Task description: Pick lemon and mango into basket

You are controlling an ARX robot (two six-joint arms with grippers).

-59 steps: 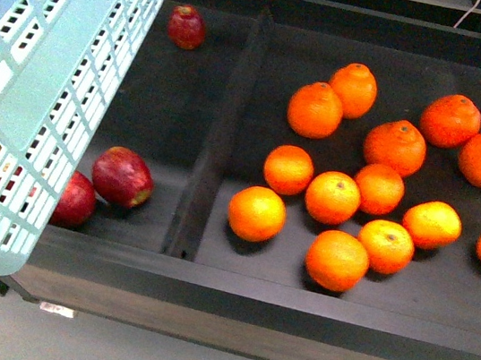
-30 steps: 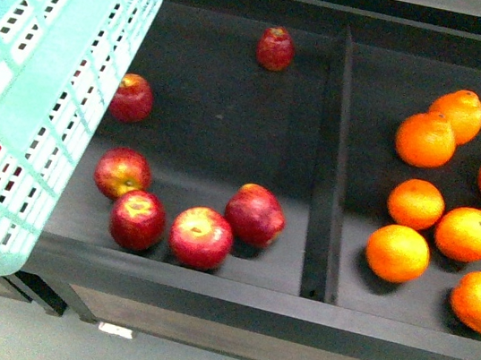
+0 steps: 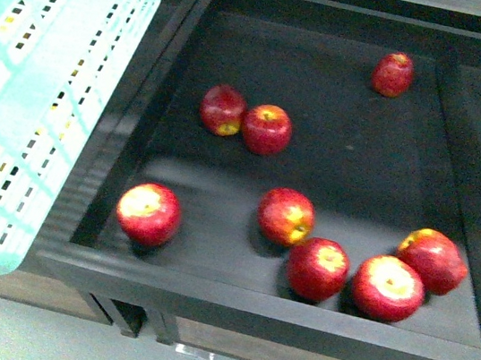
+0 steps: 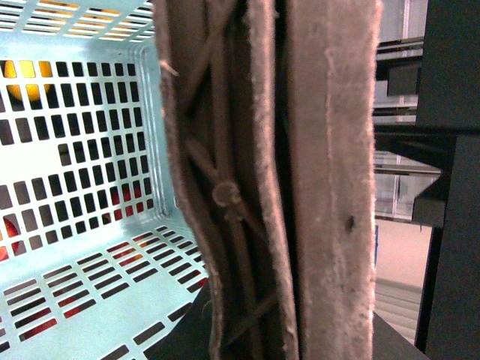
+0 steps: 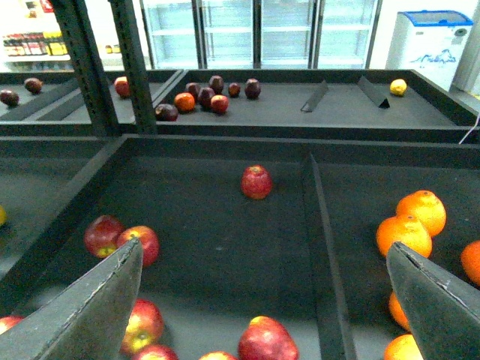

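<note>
The pale turquoise basket (image 3: 45, 96) hangs at the left of the front view, tilted, beside the black bin. In the left wrist view its slotted inside (image 4: 82, 150) shows, and the brown handles (image 4: 247, 180) fill the middle. My left gripper (image 4: 285, 330) is shut on those handles. My right gripper (image 5: 262, 315) is open and empty above the apple bin, its fingers (image 5: 97, 307) wide apart. A small yellow fruit (image 5: 398, 87) lies on the far back shelf, too small to tell whether it is the lemon. Something yellow (image 4: 26, 75) shows through the basket slots. No mango is clearly in view.
Several red apples (image 3: 288, 216) lie in the black bin (image 3: 292, 319). Orange mandarins (image 5: 409, 225) lie in the compartment to the right, past a divider (image 5: 322, 247). Dark shelf posts (image 5: 90, 60) stand at the back left, with dark fruit (image 5: 202, 94) on the rear shelf.
The front view has swept to the left. The mandarins have gone out of it and the apple bin now fills it. The basket stays at the left.
</note>
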